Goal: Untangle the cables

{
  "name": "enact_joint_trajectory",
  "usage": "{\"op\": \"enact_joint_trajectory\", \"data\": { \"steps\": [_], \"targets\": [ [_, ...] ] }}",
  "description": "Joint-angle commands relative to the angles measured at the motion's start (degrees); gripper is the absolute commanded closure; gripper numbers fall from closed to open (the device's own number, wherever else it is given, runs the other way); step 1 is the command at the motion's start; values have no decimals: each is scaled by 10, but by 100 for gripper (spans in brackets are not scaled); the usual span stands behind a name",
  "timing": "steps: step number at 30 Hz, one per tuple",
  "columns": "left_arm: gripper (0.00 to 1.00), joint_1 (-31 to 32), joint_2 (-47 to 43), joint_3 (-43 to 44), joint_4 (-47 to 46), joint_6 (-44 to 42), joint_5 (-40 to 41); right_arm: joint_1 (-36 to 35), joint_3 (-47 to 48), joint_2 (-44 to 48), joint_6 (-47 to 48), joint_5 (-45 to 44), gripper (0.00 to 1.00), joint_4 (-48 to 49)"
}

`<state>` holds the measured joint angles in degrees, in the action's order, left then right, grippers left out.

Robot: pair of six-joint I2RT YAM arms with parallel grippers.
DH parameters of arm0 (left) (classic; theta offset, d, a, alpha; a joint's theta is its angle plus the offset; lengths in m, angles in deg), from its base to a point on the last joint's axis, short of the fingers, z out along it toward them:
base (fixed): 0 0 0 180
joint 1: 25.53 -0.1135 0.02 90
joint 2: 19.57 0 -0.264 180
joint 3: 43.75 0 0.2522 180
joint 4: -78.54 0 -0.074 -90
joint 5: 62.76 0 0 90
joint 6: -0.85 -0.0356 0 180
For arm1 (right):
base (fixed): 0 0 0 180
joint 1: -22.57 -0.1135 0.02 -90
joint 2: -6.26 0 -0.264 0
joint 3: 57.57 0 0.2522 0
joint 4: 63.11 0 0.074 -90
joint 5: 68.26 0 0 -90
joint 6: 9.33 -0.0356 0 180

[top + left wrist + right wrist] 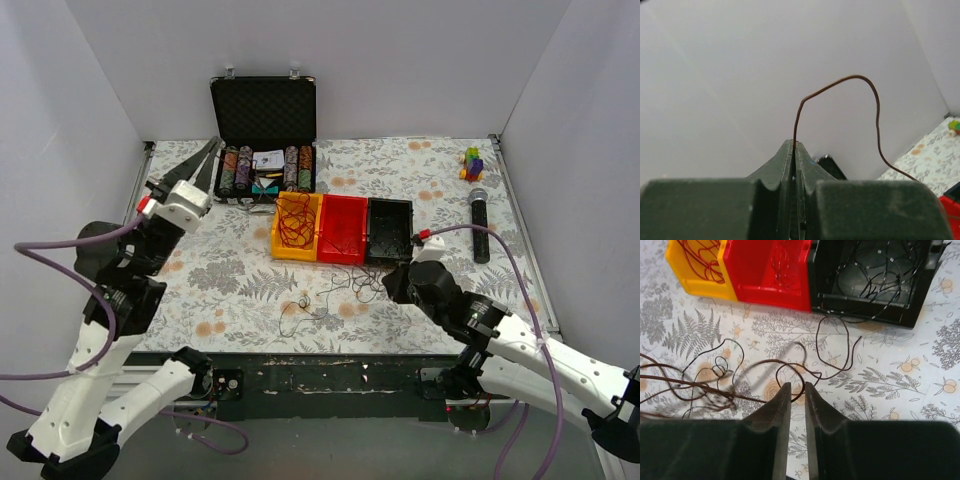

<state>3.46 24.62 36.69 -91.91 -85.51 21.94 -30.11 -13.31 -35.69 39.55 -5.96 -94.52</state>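
- The left end effector [794, 146] is raised above the far-left part of the worktop [250, 270]. Its jaws are pressed together on a single brown wire [860, 77], which arches up from the tips and drops away to the right.
- The right end effector [797, 387] hangs low over the worktop with only a narrow gap between its jaws, and nothing is gripped.
- The cables [715, 380] lie in a loose dark tangle on the worktop in front of three bins, with one loop just beyond the right tips.
- The yellow bin [705, 290] holds red-orange wires, the red bin [772, 299] a few thin ones, and the black bin [860, 315] black ones.
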Motion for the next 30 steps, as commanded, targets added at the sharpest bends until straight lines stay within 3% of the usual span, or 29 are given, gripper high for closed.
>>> {"op": "enact_joint_trajectory", "data": {
  "steps": [1, 6, 9, 15, 23, 30],
  "targets": [
    [100, -12, -17, 89, 78, 29, -160, -3, -18, -13, 65, 61, 71, -7],
    [100, -12, -21, 63, 117, 136, -364, -17, 2, 59, 191, 157, 38, 82],
    [100, -12, -7, 51, 120, 188, -390, -17, 38, 84, 245, 177, 18, 77],
    [100, -12, 14, 21, 66, 225, -385, -17, 116, 67, 304, 236, 14, 88],
    [100, -12, 65, 85, 53, 277, -411, -17, 156, -1, 342, 355, 13, 277],
    [100, -12, 73, 102, 24, 314, -417, -21, 131, -111, 346, 385, 12, 396]
  ]
}}
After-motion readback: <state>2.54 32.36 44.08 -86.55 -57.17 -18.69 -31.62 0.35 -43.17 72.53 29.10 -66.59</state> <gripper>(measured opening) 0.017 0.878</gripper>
